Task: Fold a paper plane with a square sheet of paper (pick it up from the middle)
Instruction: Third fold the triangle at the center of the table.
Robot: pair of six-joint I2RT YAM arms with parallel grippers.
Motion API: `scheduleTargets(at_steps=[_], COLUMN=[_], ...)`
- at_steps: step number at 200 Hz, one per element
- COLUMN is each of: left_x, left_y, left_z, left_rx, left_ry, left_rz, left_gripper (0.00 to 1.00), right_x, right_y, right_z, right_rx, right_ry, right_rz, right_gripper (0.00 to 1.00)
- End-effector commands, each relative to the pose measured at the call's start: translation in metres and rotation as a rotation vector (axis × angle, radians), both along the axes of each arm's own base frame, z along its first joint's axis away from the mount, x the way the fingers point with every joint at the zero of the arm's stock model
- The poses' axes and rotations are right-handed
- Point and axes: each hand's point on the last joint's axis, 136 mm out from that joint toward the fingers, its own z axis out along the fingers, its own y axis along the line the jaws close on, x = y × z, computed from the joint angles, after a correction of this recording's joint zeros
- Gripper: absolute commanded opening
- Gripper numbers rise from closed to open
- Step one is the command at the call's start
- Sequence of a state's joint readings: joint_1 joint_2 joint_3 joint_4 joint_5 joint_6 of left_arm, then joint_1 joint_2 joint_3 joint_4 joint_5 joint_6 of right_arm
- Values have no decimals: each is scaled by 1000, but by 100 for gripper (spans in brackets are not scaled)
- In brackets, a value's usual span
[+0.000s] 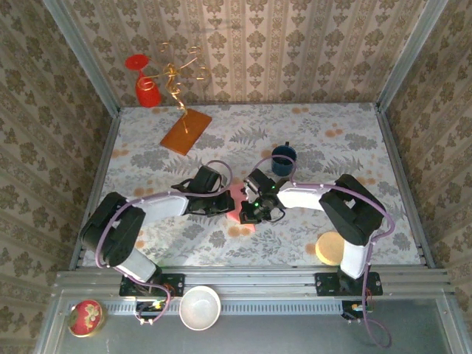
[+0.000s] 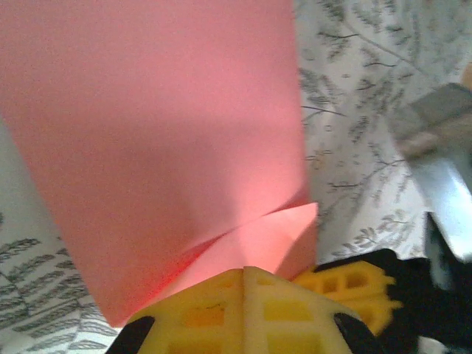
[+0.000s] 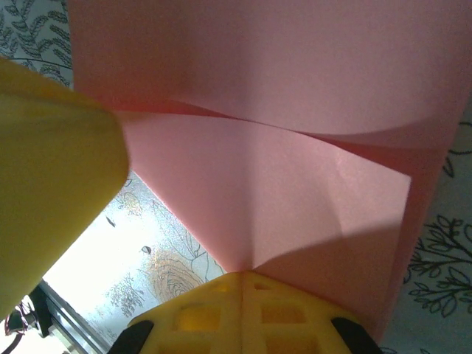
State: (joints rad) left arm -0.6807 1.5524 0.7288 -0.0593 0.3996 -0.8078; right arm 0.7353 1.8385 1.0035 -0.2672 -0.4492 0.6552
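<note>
On the tabletop (image 1: 332,147), just nearside of the blue cup (image 1: 283,156), sits the sheet of paper (image 1: 237,200). Left hand (image 2: 244,284) and right hand (image 3: 241,284) are both clenched on it. One corner flap (image 3: 295,192) is turned. Assessed early stage: most folds outstanding.

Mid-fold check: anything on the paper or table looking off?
Only the paper: no tears, but in the left wrist view the folded flap near the fingers pokes slightly past the sheet's right edge, so that crease looks skewed. Nothing is spilled on the table.
</note>
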Motion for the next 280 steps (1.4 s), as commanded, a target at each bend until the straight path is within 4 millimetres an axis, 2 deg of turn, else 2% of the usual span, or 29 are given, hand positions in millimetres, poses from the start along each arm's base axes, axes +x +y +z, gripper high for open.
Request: scheduleTargets(at_steps=[1, 67, 126, 184, 207, 241, 259, 280], left_x=[-10, -21, -23, -24, -23, -19, -13, -1], left_y=[-6, -3, 22, 43, 45, 38, 30, 17], left_z=[-1, -25, -55, -64, -64, -56, -45, -20], left_rx=[-17, 21, 93, 175, 182, 155, 124, 61], left_ry=[4, 48, 76, 133, 142, 136, 119, 77], left_rz=[-48, -58, -9, 55, 66, 55, 49, 52], left_gripper=[4, 3, 2, 1, 1, 1, 3, 8], right_x=[-7, -9, -14, -36, -47, -58, -50, -28], right_y=[-16, -21, -27, -37, -49, -65, -62, -47], right_z=[-19, -24, -28, -9, -9, -9, 5, 35], right_rx=[-96, -119, -136, -52, -72, -82, -51, 33], right_ry=[50, 67, 81, 56, 68, 78, 19, -95], right_rz=[-18, -27, -31, 49, 56, 40, 32, 4], right_gripper=[0, 0, 0, 0, 0, 1, 1, 5])
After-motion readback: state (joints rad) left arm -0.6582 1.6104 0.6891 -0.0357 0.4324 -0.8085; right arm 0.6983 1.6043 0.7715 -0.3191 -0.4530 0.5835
